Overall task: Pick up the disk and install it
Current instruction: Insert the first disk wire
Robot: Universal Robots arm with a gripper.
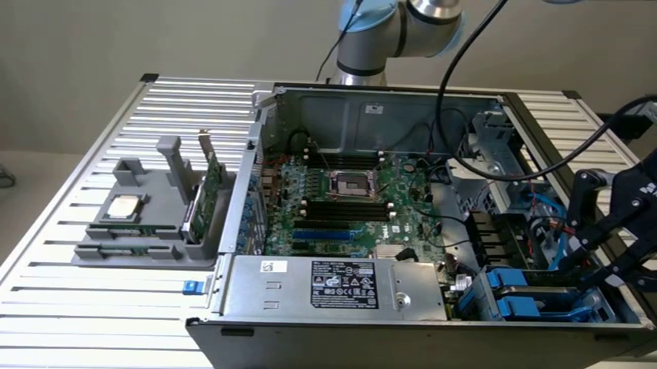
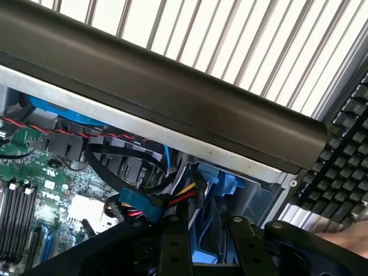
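Note:
The disk (image 1: 539, 304), a grey slab in a blue plastic carrier, sits in the drive bay at the near corner of the open computer case (image 1: 308, 323), on the exterior view's right. My black gripper (image 1: 583, 273) reaches down into that bay from the right. In the wrist view its two fingers (image 2: 172, 247) stand close on either side of the disk (image 2: 206, 256), with the gripper (image 2: 205, 230) not yet shut on it. The disk's lower part is hidden inside the bay.
Red, yellow and black cables (image 2: 172, 201) crowd the bay beside the disk. The motherboard (image 1: 349, 200) and power supply (image 1: 339, 284) fill the case. A grey fixture (image 1: 144, 238) on the exterior view's left holds a silver chip (image 1: 125, 206) and a green card (image 1: 211, 192). A keyboard (image 2: 345, 167) lies outside the case.

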